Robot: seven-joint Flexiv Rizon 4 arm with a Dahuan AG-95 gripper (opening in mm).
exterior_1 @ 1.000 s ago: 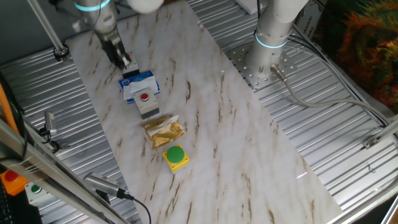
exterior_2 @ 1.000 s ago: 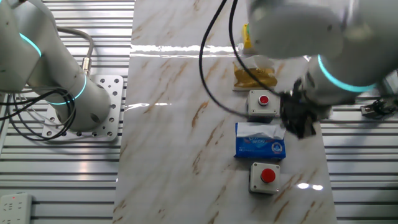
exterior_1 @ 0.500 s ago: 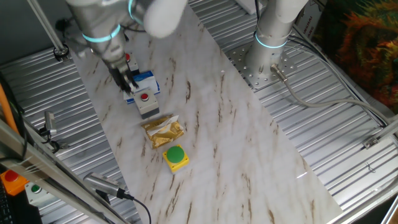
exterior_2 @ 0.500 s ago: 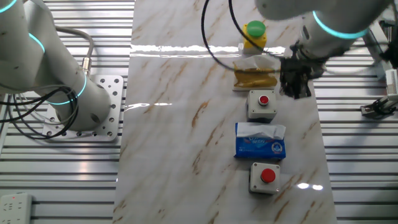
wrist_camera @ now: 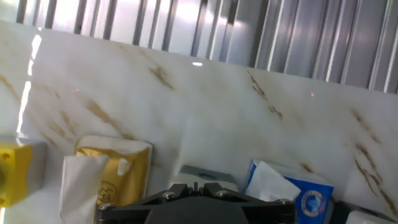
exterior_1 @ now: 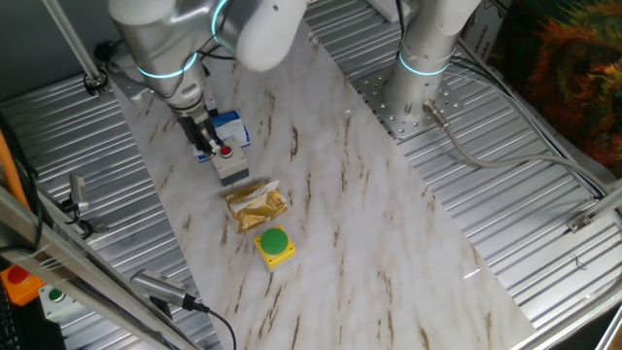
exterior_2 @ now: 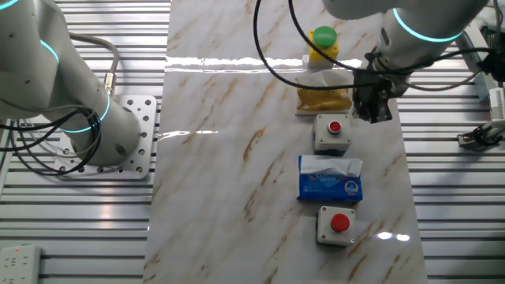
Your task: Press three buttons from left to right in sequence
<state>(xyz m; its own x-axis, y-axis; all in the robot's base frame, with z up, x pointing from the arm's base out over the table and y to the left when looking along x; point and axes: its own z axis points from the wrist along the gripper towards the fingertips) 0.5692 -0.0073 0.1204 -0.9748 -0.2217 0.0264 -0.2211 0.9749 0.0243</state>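
Here two grey-white buttons [exterior_2: 331,132] carry red caps, a third yellow one [exterior_2: 322,44] green; claw [exterior_2: 372,106] state unclear.

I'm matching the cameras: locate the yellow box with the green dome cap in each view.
One fixed view: yellow box, low, left of centre.
The other fixed view: top, right of centre.
Hand view: only its yellow side shows, at the left edge.
Shared landmark: gold foil packet right beside it.

On the table [exterior_2: 237,118], switches [exterior_2: 331,132] alternate in a row with a foil packet [exterior_2: 322,96] and tissue pack [exterior_2: 330,180].
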